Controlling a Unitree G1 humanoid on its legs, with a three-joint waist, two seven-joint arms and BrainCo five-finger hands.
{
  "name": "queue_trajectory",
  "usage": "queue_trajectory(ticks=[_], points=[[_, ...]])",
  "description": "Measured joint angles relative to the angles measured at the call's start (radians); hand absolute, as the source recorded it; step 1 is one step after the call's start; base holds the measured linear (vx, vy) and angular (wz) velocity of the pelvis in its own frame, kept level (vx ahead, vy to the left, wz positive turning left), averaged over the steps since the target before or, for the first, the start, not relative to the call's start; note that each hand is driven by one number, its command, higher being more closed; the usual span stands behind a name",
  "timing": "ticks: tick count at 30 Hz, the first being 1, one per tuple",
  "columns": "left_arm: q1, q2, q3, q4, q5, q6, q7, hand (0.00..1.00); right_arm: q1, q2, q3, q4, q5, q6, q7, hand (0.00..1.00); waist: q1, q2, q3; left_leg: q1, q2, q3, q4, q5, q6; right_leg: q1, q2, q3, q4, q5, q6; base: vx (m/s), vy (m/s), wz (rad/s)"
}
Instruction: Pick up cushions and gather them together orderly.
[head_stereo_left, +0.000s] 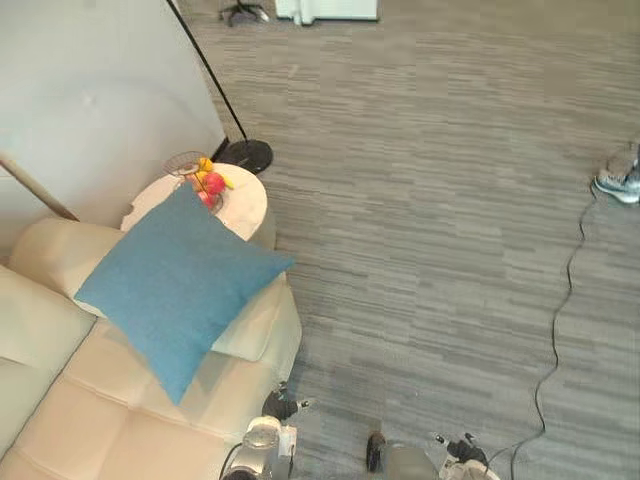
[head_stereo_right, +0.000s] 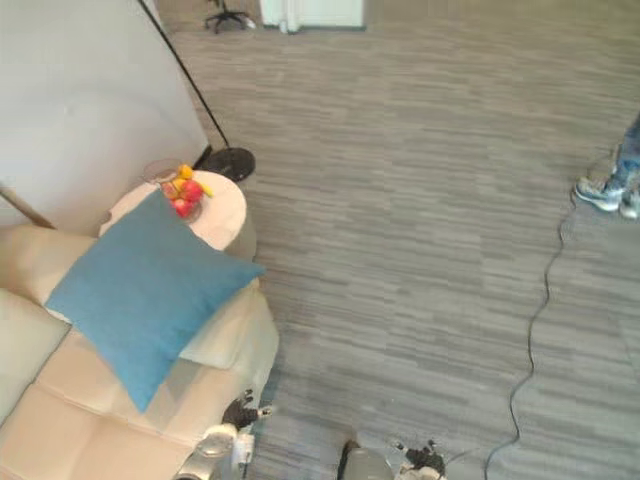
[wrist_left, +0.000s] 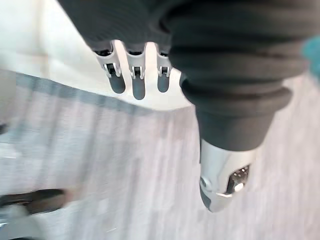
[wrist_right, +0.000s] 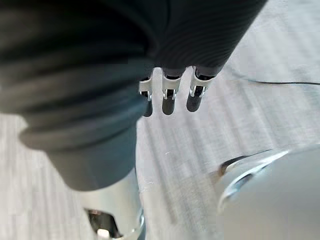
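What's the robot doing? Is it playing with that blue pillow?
It isn't touching it. The blue cushion rests against the arm of the cream sofa, next to a small round table with fruit on it. The robot's left hand and right hand are both open and empty, down low over the grey carpet. It hasn't started picking anything up.

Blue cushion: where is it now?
In the left eye view the blue cushion lies tilted on the end of the cream sofa, on the robot's left, its upper corner by the round side table with the fruit bowl.
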Motion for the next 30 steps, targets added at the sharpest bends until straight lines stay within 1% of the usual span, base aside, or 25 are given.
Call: queue_trajectory(ticks=[1, 3, 4, 6, 7, 8, 9, 10, 12, 13, 14, 15, 16, 17, 18, 19, 20, 22, 24, 25, 26, 27, 28, 29, 30], points=[[0.003, 0.0, -0.004, 0.0, 0.0, 0.0, 0.0, 0.0, 0.0, 0.001, -0.002, 0.0, 0.001, 0.0, 0.0, 0.0, 0.0, 0.0, 0.0, -0.019, 0.007, 0.021, -0.013, -0.013, 0.002, 0.019, -0.003, -0.003, -0.012, -0.001, 0.001, 0.22, -0.068, 0.17], [0.007, 0.0, -0.01, 0.0, 0.0, 0.0, -0.002, 0.0, 0.002, 0.005, -0.004, -0.001, 0.01, 0.0, 0.0, 0.0, 0.002, -0.003, 0.003, -0.053, 0.006, 0.095, -0.117, -0.021, 0.008, 0.066, -0.02, -0.015, -0.043, -0.009, 0.014, 0.17, 0.003, 0.18], [0.01, 0.001, -0.023, 0.002, 0.0, 0.001, -0.002, 0.0, 0.01, 0.006, -0.009, -0.001, 0.015, 0.0, -0.001, 0.0, 0.0, 0.0, 0.001, -0.05, -0.014, 0.133, -0.243, -0.008, 0.003, 0.078, -0.029, -0.031, -0.049, -0.021, 0.028, 0.13, 0.046, 0.35], [0.011, 0.003, -0.052, 0.004, 0.0, 0.0, -0.006, 0.0, 0.025, -0.004, -0.025, -0.006, 0.03, -0.001, 0.0, 0.0, -0.001, 0.034, -0.017, -0.046, -0.027, 0.177, -0.473, 0.1, 0.013, 0.08, -0.015, -0.058, -0.032, -0.055, 0.054, 0.16, 0.115, 0.52], [0.007, 0.013, -0.066, 0.019, 0.0, 0.0, -0.006, 0.0, 0.022, -0.008, -0.034, 0.006, 0.036, 0.001, -0.001, 0.0, -0.004, 0.035, -0.023, -0.01, -0.045, 0.182, -0.546, 0.069, 0.029, 0.08, -0.021, -0.057, -0.019, -0.073, 0.072, 0.21, 0.144, 0.51], [0.004, 0.023, -0.068, 0.026, 0.0, 0.0, -0.006, 0.0, 0.02, -0.001, -0.035, 0.006, 0.036, 0.0, -0.001, 0.0, -0.002, 0.008, -0.02, 0.005, -0.077, 0.183, -0.597, 0.082, 0.039, 0.078, -0.04, -0.052, -0.025, -0.075, 0.079, 0.2, 0.113, 0.3], [0.011, 0.033, -0.067, 0.03, 0.0, -0.001, -0.006, 0.0, 0.014, 0.002, -0.036, 0.009, 0.036, 0.0, 0.001, 0.0, 0.007, -0.004, -0.021, 0.01, -0.095, 0.181, -0.612, 0.081, 0.044, 0.079, -0.047, -0.044, -0.04, -0.073, 0.09, 0.15, 0.079, 0.05], [0.023, 0.038, -0.066, 0.035, 0.0, 0.0, -0.006, 0.0, 0.012, 0.003, -0.036, 0.011, 0.035, 0.0, 0.001, 0.0, 0.008, -0.009, -0.025, 0.012, -0.106, 0.181, -0.616, 0.076, 0.051, 0.084, -0.056, -0.042, -0.042, -0.077, 0.098, 0.18, 0.082, 0.08], [0.03, 0.04, -0.066, 0.036, -0.002, 0.0, -0.006, 0.0, 0.026, 0.002, -0.039, 0.011, 0.033, 0.0, 0.0, 0.0, 0.007, -0.019, -0.027, 0.053, -0.155, 0.176, -0.642, 0.048, 0.065, 0.117, -0.098, -0.048, -0.012, -0.094, 0.129, 0.18, 0.085, 0.2], [0.031, 0.034, -0.066, 0.04, -0.009, 0.0, -0.006, 0.0, 0.032, 0.002, -0.039, 0.011, 0.033, 0.001, 0.001, 0.0, 0.007, -0.016, -0.03, 0.068, -0.166, 0.171, -0.648, 0.034, 0.064, 0.111, -0.113, -0.04, 0.04, -0.098, 0.135, 0.15, 0.112, 0.32], [0.039, 0.032, -0.066, 0.044, -0.019, 0.001, -0.007, 0.0, 0.04, 0.004, -0.041, 0.001, 0.034, 0.0, 0.001, 0.0, 0.005, -0.012, -0.032, 0.09, -0.186, 0.147, -0.663, 0.023, 0.069, 0.079, -0.138, -0.027, 0.167, -0.095, 0.141, 0.2, 0.131, 0.56], [0.04, 0.03, -0.069, 0.042, -0.019, 0.001, -0.007, 0.0, 0.047, 0.006, -0.039, -0.015, 0.033, -0.003, 0.002, 0.0, -0.004, -0.017, -0.036, 0.118, -0.206, 0.116, -0.668, 0.017, 0.073, 0.031, -0.165, -0.006, 0.323, -0.071, 0.172, 0.19, 0.095, 0.81], [0.036, 0.03, -0.075, 0.038, -0.02, 0.001, -0.007, 0.0, 0.05, 0.009, -0.037, -0.022, 0.032, -0.002, 0.003, 0.0, -0.011, -0.015, -0.038, 0.134, -0.214, 0.089, -0.664, 0.01, 0.076, 0.001, -0.175, 0.017, 0.412, -0.063, 0.183, 0.23, 0.034, 1.05], [0.038, 0.03, -0.077, 0.037, -0.019, 0.001, -0.007, 0.0, 0.068, 0.014, -0.031, -0.031, 0.033, -0.001, 0.004, 0.0, -0.012, -0.017, -0.037, 0.143, -0.217, 0.047, -0.657, -0.002, 0.086, -0.021, -0.172, 0.041, 0.473, -0.079, 0.181, 0.19, -0.025, 1.09], [0.04, 0.035, -0.075, 0.033, -0.019, 0.002, -0.004, 0.0, 0.075, 0.016, -0.019, -0.036, 0.032, -0.002, 0.004, 0.0, -0.008, -0.026, -0.045, 0.148, -0.217, 0.012, -0.657, -0.003, 0.086, -0.046, -0.16, 0.054, 0.483, -0.098, 0.172, 0.18, -0.05, 1.13], [0.04, 0.039, -0.075, 0.027, -0.019, 0.003, -0.001, 0.0, 0.076, 0.016, -0.016, -0.036, 0.033, -0.002, 0.003, 0.0, -0.008, -0.032, -0.049, 0.147, -0.216, -0.015, -0.657, 0.002, 0.08, -0.063, -0.156, 0.058, 0.47, -0.11, 0.165, 0.23, -0.129, 1.14], [0.038, 0.04, -0.07, 0.022, -0.02, 0.003, 0.001, 0.0, 0.074, 0.02, -0.011, -0.036, 0.033, -0.004, 0.004, 0.0, -0.007, -0.035, -0.05, 0.148, -0.214, -0.065, -0.649, 0.006, 0.073, -0.083, -0.139, 0.09, 0.428, -0.126, 0.161, 0.22, -0.144, 1.2], [0.038, 0.033, -0.062, 0.011, -0.019, 0.003, 0.002, 0.0, 0.073, 0.02, -0.007, -0.038, 0.035, -0.009, 0.005, 0.0, -0.008, -0.033, -0.05, 0.142, -0.208, -0.134, -0.632, 0.002, 0.063, -0.112, -0.094, 0.201, 0.371, -0.133, 0.156, 0.21, -0.226, 1.2], [0.033, 0.018, -0.055, -0.002, -0.018, 0.003, 0.003, 0.0, 0.074, 0.016, 0.008, -0.042, 0.036, -0.01, 0.006, 0.0, -0.011, -0.03, -0.051, 0.106, -0.202, -0.231, -0.576, -0.027, 0.021, -0.131, -0.045, 0.357, 0.305, -0.126, 0.153, 0.12, -0.293, 1.29], [0.026, 0.014, -0.049, -0.007, -0.018, 0.002, 0.004, 0.0, 0.074, 0.017, 0.017, -0.042, 0.036, -0.01, 0.007, 0.0, -0.009, -0.038, -0.051, 0.081, -0.204, -0.259, -0.534, -0.048, -0.001, -0.13, -0.036, 0.405, 0.268, -0.097, 0.15, 0.08, -0.484, 1.47], [0.017, 0.014, -0.023, -0.006, -0.015, 0.003, 0.004, 0.0, 0.068, 0.025, 0.034, -0.04, 0.037, -0.01, 0.009, 0.0, -0.005, -0.057, -0.038, 0.055, -0.199, -0.3, -0.469, -0.081, -0.039, -0.078, -0.031, 0.437, 0.203, -0.117, 0.163, 0.07, -0.42, 1.05], [0.018, 0.011, -0.023, -0.006, -0.015, 0.003, 0.004, 0.0, 0.067, 0.023, 0.033, -0.04, 0.037, -0.01, 0.01, 0.0, -0.003, -0.051, -0.037, 0.053, -0.191, -0.3, -0.465, -0.082, -0.042, -0.074, -0.027, 0.43, 0.198, -0.121, 0.16, 0.05, -0.43, 0.81], [0.029, 0.0, -0.021, -0.007, -0.014, 0.003, 0.003, 0.0, 0.063, 0.015, 0.033, -0.043, 0.037, -0.01, 0.01, 0.0, 0.01, -0.028, -0.037, 0.051, -0.156, -0.299, -0.465, -0.084, -0.05, -0.065, -0.009, 0.391, 0.178, -0.122, 0.157, 0.01, -0.213, 0.3], [0.036, 0.0, -0.021, -0.007, -0.011, 0.003, 0.0, 0.0, 0.063, 0.014, 0.033, -0.047, 0.038, -0.01, 0.01, 0.0, 0.01, -0.013, -0.038, 0.057, -0.133, -0.292, -0.482, -0.073, -0.066, -0.057, -0.002, 0.357, 0.173, -0.121, 0.155, -0.02, -0.378, 0.54], [0.038, -0.001, -0.002, -0.007, -0.007, 0.004, 0.0, 0.0, 0.066, 0.014, 0.041, -0.064, 0.037, -0.009, 0.01, 0.0, 0.004, -0.008, -0.039, 0.065, -0.117, -0.288, -0.515, -0.053, -0.078, -0.055, -0.001, 0.319, 0.173, -0.123, 0.152, -0.03, -0.277, 0.64]])
